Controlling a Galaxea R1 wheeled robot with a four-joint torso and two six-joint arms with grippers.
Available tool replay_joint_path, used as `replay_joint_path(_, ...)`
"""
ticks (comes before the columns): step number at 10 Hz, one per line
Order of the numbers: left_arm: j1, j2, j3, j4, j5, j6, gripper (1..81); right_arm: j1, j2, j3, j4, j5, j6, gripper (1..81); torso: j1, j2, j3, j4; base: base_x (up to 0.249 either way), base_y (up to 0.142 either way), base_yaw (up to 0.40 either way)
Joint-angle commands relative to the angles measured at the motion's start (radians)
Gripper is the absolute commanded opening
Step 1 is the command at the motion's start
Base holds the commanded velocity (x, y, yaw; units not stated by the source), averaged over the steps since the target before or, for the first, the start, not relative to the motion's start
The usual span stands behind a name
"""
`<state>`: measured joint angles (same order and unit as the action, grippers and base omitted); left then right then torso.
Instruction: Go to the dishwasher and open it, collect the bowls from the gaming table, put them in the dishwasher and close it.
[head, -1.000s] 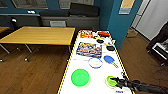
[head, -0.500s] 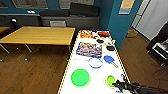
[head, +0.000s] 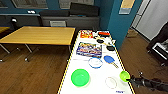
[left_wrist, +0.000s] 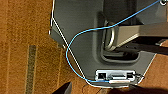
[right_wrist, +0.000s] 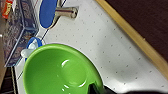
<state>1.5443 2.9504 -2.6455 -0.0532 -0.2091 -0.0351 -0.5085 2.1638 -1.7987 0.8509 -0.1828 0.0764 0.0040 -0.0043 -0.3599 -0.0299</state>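
The gaming table (head: 75, 60) is white-topped with a pale yellow edge and runs away from me. A large green bowl (head: 80, 77) rests near its front left. Behind it sits a blue-rimmed bowl (head: 95, 62). At the table's right edge my right gripper (head: 128, 79) is shut on the rim of a small green bowl (head: 124, 75), which is tilted. That bowl (right_wrist: 57, 72) looms large in the right wrist view, with a dark finger (right_wrist: 96, 88) on its rim. The left wrist view looks down at my grey base (left_wrist: 82, 30) and the floor. The dishwasher is out of view.
A blue paddle (head: 109, 59), a thin marked ring and game boxes (head: 89, 49) lie on the same table. A yellow-topped table (head: 37, 35) stands to the left. A teal pillar (head: 120, 22) rises at the right, and a dark chair (head: 160, 47) stands beyond it.
My right arm now holds the small green bowl at the table's right edge, a little further from the blue-rimmed bowl. The camera has hardly moved.
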Motion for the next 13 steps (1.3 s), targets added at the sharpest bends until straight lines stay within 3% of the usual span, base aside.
replay_joint_path(1, 0.006, 0.001, 0.006, 0.009, 0.067, -0.003, 81.1, 0.15, -0.4, 0.25, -0.183, -0.328, -0.001, 1.0, 0.0, 0.0, 0.0, 0.0, 0.0, 0.0, 0.0)
replay_joint_path(4, 0.003, -0.023, 0.062, 0.009, 0.065, -0.003, 81.1, -0.02, -0.549, 0.348, -0.228, -0.33, -0.036, 1.0, 0.0, 0.0, 0.0, 0.0, 0.0, 0.0, 0.0)
replay_joint_path(5, 0.001, -0.058, 0.124, 0.009, 0.065, -0.003, 81.1, -0.089, -0.563, 0.363, -0.243, -0.316, -0.079, 1.0, 0.0, 0.0, 0.0, 0.0, 0.0, 0.0, 0.0)
replay_joint_path(7, 0.0, -0.131, 0.242, 0.009, 0.054, -0.003, 81.1, -0.225, -0.58, 0.375, -0.24, -0.215, -0.135, 1.0, 0.0, 0.0, 0.0, 0.0, 0.0, 0.0, 0.0)
replay_joint_path(11, -0.017, -0.318, 0.492, 0.007, 0.037, -0.005, 81.1, -0.399, -0.589, 0.492, -0.245, -0.182, -0.239, 1.0, 0.0, 0.0, 0.0, 0.0, 0.0, 0.0, 0.0)
replay_joint_path(13, -0.037, -0.447, 0.644, 0.004, 0.028, -0.005, 81.1, -0.529, -0.58, 0.587, -0.299, -0.024, -0.242, 1.0, 0.0, 0.0, 0.0, 0.0, 0.0, 0.0, 0.0)
